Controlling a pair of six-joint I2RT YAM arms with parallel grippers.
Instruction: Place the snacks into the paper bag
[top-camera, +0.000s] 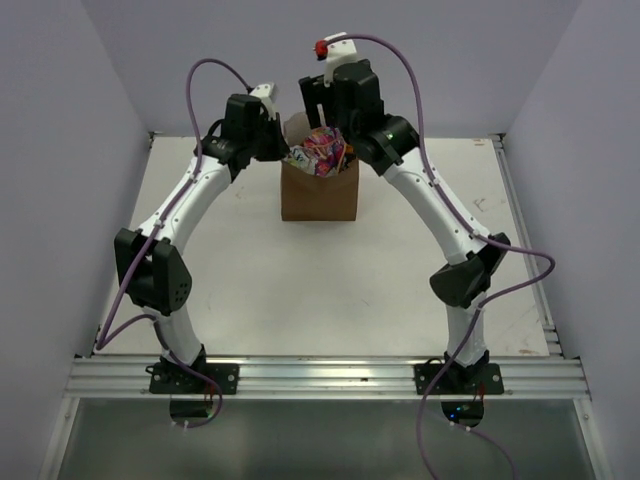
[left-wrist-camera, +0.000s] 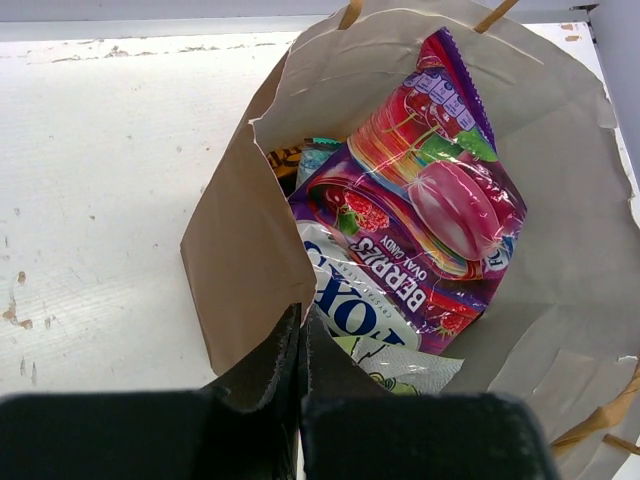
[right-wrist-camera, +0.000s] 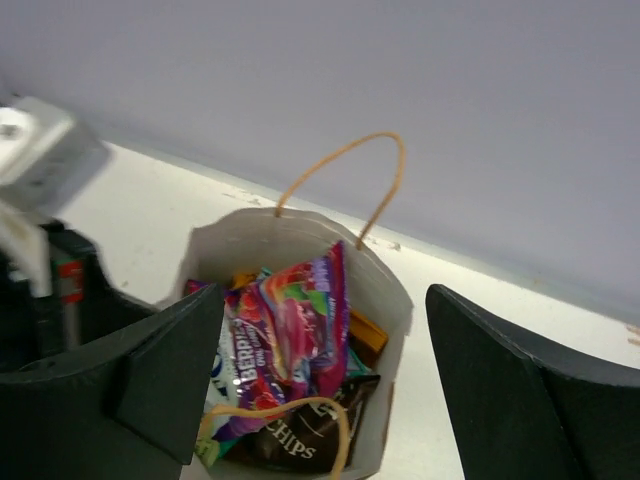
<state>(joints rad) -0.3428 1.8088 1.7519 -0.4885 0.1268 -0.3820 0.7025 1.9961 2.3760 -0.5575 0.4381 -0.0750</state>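
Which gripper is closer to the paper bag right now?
Left. The left gripper is pinched shut on the rim of the paper bag, touching it. The right gripper hangs open above the bag's mouth, not touching it.

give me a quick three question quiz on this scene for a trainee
1. True or false: the right claw is open, above the paper bag.
2. Where is the purple candy packet? A: flat on the table. B: inside the bag, on top of the other packets. C: held in the right claw.
3. Fill in: the left claw is shut on the bag's ____.

Key: 1 true; 2 B; 3 rim.
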